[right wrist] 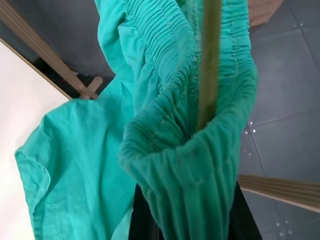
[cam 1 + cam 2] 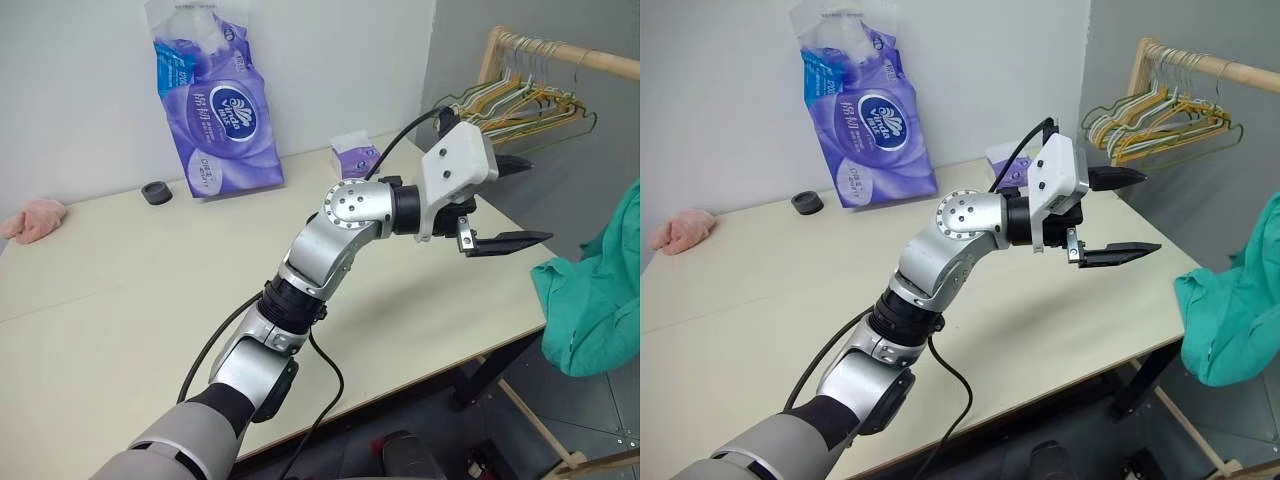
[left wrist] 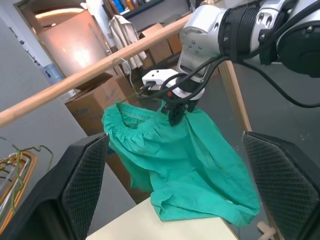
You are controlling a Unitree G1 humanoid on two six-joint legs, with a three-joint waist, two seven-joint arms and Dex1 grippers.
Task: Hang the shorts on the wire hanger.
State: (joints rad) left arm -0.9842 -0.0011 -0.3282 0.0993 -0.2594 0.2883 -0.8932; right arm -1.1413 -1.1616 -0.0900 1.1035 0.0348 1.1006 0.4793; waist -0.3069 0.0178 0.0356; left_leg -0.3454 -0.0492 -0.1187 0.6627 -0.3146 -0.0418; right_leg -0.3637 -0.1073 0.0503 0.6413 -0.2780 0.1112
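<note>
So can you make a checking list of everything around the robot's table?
Surface: pale table, mostly bare.
Job's things: shorts hang off the table's right edge; wire hanger runs through the waistband.
Clutter: tissue pack, small tissue packet, black cap, pink cloth.
Grippers: left gripper open over the table; right gripper shut on shorts.
Cables: black cable along the left arm.
Surroundings: wooden rail with bunched hangers.

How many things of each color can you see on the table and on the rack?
Purple: 2, the big tissue pack and the small tissue packet
Pink: 1, the cloth
Black: 1, the small round thing
Teal-green: 1, the shorts, with one end on the table edge
Mixed yellow, white and green: 1 bunch of hangers
Total: 6
</note>
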